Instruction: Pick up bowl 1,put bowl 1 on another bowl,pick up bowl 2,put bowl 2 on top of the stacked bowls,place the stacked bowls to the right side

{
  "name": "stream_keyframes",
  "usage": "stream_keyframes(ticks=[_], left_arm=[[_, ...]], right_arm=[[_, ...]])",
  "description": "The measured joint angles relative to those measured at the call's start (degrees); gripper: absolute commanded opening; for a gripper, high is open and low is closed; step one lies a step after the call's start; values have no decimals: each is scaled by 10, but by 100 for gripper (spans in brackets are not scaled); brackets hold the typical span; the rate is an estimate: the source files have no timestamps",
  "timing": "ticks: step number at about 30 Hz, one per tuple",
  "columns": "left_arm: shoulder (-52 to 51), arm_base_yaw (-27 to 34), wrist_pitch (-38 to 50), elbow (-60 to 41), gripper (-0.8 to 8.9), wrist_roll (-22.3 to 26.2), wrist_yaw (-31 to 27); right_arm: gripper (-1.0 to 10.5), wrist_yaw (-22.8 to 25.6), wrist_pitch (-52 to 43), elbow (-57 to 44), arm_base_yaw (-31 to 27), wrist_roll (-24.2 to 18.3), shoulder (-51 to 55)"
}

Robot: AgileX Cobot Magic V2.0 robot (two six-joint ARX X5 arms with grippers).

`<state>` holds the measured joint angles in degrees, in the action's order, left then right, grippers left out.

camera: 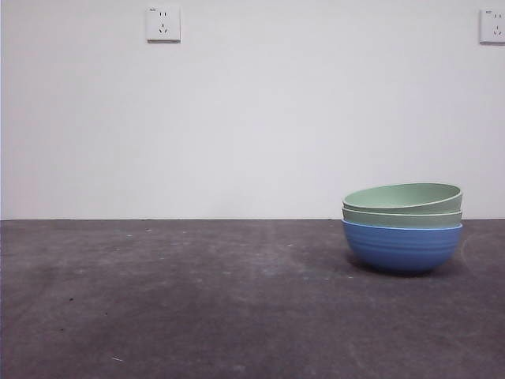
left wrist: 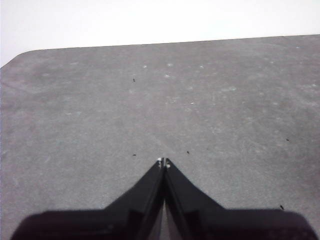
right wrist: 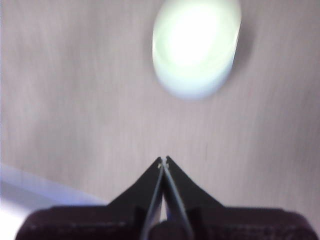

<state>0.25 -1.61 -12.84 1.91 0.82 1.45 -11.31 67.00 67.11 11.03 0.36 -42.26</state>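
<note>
Bowls sit nested in one pile: the stacked bowls [camera: 402, 227] rest on the desk [camera: 173, 300], well ahead of the right end effector [right wrist: 164, 159] and clear of it, touched by neither arm. Another bowl [camera: 402, 247], the blue one with faint ridges, forms the base; two pale sage green bowls sit inside it, the upper one tilted so its rim rides higher on one side. In the right wrist view the pile shows only as a washed-out pale oval, blurred.

The right end effector is pinched narrow, its jaws meeting at the tips and holding nothing. The left end effector [left wrist: 164, 161] is likewise pressed together and empty, with only bare desk in front of it and no bowl near.

Judging by the pile's position in the front view, the task looks finished or close to it. The risk that remains is the crooked top bowl: a brush from an arm passing near could rock it or nudge the pile along the desk.

Two wall sockets [camera: 162, 24] hang on the white wall behind.
</note>
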Motion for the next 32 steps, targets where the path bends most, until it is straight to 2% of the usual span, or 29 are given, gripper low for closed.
stream_keyframes(ticks=[4,10,17,25,32], left_arm=[[0,0,0,0,-3,0,0],[0,0,0,0,-3,0,0],[0,0,0,0,-3,0,0],[0,0,0,0,-3,0,0],[0,0,0,0,-3,0,0]], right_arm=[[1,-44,-153,-53,-31,0,83],[2,-47,-348,-232,-58,0,188],[2,-42,-533,-457,-57,0,290],[2,25,-583,-604,-57,19,377],[2,30,-579,-661,-57,46,415]])
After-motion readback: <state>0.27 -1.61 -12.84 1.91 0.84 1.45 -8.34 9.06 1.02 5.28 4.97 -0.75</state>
